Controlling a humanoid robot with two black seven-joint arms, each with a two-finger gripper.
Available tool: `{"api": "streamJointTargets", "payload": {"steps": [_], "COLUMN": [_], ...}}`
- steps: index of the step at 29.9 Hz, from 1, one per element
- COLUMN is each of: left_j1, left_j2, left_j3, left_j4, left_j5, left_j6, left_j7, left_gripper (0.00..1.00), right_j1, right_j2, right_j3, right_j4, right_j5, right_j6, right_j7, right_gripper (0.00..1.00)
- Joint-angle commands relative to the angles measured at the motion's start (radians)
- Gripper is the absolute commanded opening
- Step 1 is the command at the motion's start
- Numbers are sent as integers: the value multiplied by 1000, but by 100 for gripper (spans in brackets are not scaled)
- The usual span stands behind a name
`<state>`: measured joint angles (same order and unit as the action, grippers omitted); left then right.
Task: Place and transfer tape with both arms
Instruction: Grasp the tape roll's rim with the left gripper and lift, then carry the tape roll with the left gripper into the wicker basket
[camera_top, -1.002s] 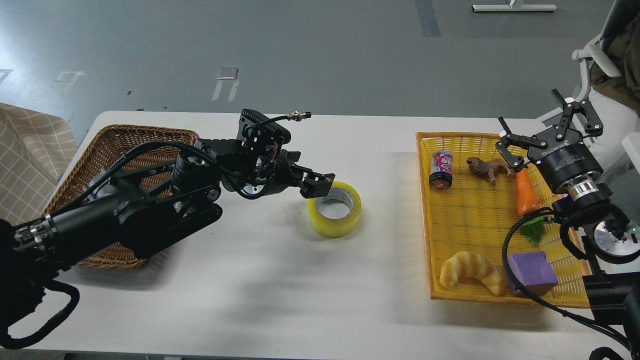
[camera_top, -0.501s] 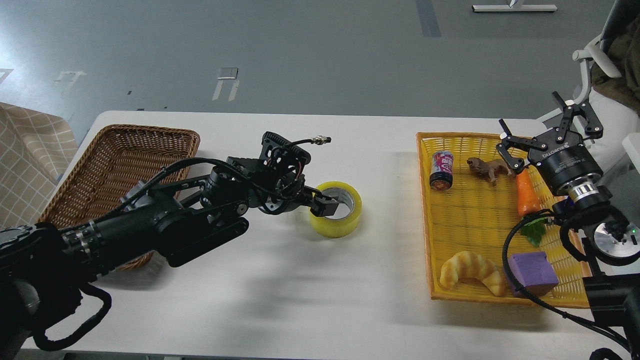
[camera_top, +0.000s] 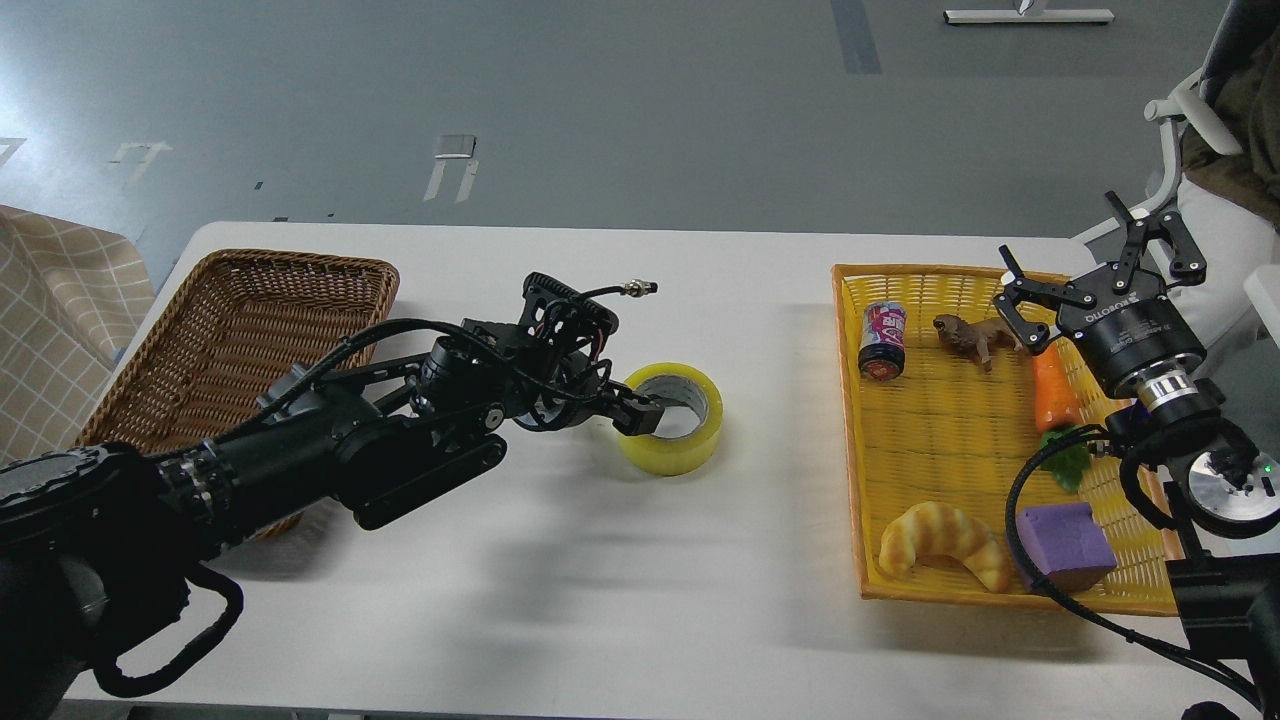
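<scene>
Left gripper (camera_top: 643, 412) is at the near left wall of the tape (camera_top: 672, 418), its black fingers set across that wall with one tip inside the grey-white core; whether they are pressed onto the wall cannot be told from this angle. Tape lies flat on the white bench (camera_top: 560, 560), core opening upward, roughly midway between the two baskets. Left arm (camera_top: 330, 450) runs low over the bench from the near left corner to the roll, a loose cable with a metal plug standing up behind its wrist.

Right of that gripper, well apart, sits a yellow basket (camera_top: 852, 430). Nearest in it are a pale croissant (camera_top: 940, 545) and a purple block (camera_top: 1065, 545), side by side at the front edge. Farther back are a carrot (camera_top: 1055, 392) with green leaves, a small can (camera_top: 883, 342) and a brown toy animal (camera_top: 972, 338).

Right gripper (camera_top: 1095, 272) is raised over the far right corner of the yellow basket, its fingers spread wide and holding nothing, just beside the toy animal and the carrot top.

Left of and behind the left gripper, a brown wicker basket (camera_top: 250, 290) rests at the bench's far left corner, partly covered by the left arm.
</scene>
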<state>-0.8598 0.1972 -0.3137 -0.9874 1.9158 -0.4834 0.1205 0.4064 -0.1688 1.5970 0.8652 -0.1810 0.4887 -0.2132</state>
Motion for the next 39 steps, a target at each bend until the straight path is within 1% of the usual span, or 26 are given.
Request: {"api": "streamJointTargets", "payload": {"steps": [1, 2, 4, 5, 6, 8, 13, 18, 23, 24, 32, 35, 39], "left_j1": [-1, -1, -4, -7, -15, -25, -70, -120, -154, -154, -200, -228, -243], "left_j2": [-2, -2, -2, -2, -2, -5, -1, 33, 122, 122, 316, 409, 522], "left_j3": [5, 5, 8, 10, 10, 11, 11, 11, 10, 10, 8, 8, 8], "left_j4": [4, 6, 7, 7, 7, 7, 6, 0, -8, -8, -10, -10, -14], "left_j5": [0, 2, 3, 5, 8, 20, 38, 40, 28, 28, -50, -64, -64], "left_j6": [0, 0, 0, 0, 2, 3, -1, -5, -5, -5, -5, -5, -5], "left_j7": [-8, -10, -31, -48, -79, -100, -93, -91, -91, -91, -97, -108, -143], "left_gripper": [12, 0, 0, 0, 0, 0, 0, 0, 0, 0, 0, 0, 0], "right_j1": [0, 0, 0, 0, -1, 0, 0, 0, 0, 0, 0, 0, 2], "right_j2": [0, 0, 2, 2, 2, 2, 3, 3, 5, 5, 32, 35, 40], "right_j3": [0, 0, -2, -2, 0, 0, 4, 6, 6, 6, 8, 8, 9], "right_j4": [0, -2, 0, 0, -2, 0, 0, 0, -12, -12, -17, -12, -12], "right_j5": [0, 0, 0, 0, 0, 0, 0, 0, 0, 0, 2, 2, 2], "right_j6": [0, 0, 0, 0, 0, 0, 0, 0, 0, 0, 0, 0, 0], "right_j7": [0, 0, 0, 0, 0, 0, 0, 0, 0, 0, 0, 0, 0], "right_gripper": [99, 99, 99, 99, 99, 99, 99, 99, 99, 99, 99, 99, 99]}}
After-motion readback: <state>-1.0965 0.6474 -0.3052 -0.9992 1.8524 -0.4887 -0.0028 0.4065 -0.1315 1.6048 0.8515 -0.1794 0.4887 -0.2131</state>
